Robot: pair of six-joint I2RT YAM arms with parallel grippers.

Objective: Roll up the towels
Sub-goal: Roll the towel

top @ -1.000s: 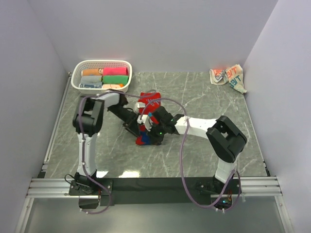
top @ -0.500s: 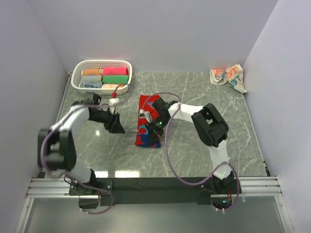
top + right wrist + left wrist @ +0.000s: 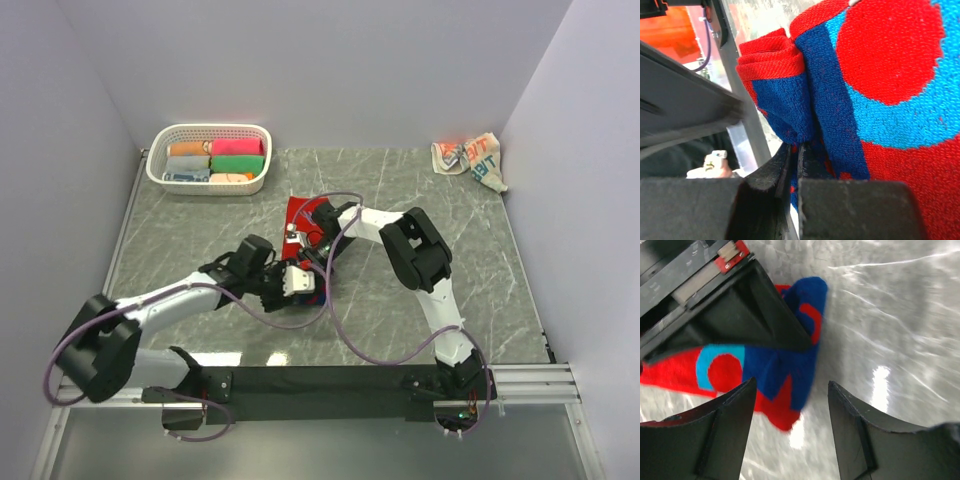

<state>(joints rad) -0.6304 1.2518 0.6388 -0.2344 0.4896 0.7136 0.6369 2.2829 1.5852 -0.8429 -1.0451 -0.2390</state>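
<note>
Lying mid-surface (image 3: 500, 290), grey and veined: red towel (image 3: 297, 210), looped terry, thick folded blue near end, cyan ring round a red disc. Right tool (image 3: 794, 155) closed, pinching the blue fold. Left tool (image 3: 790, 390) open at the near tip, its jaws either side, gripping nothing. Cream towel (image 3: 470, 158) crumpled far right, "BIT" legible. White lattice basket (image 3: 205, 187) far left holds rolls (image 3: 237, 164).

The crumpled cream towel (image 3: 470, 158) shows the letters "BIT".
</note>
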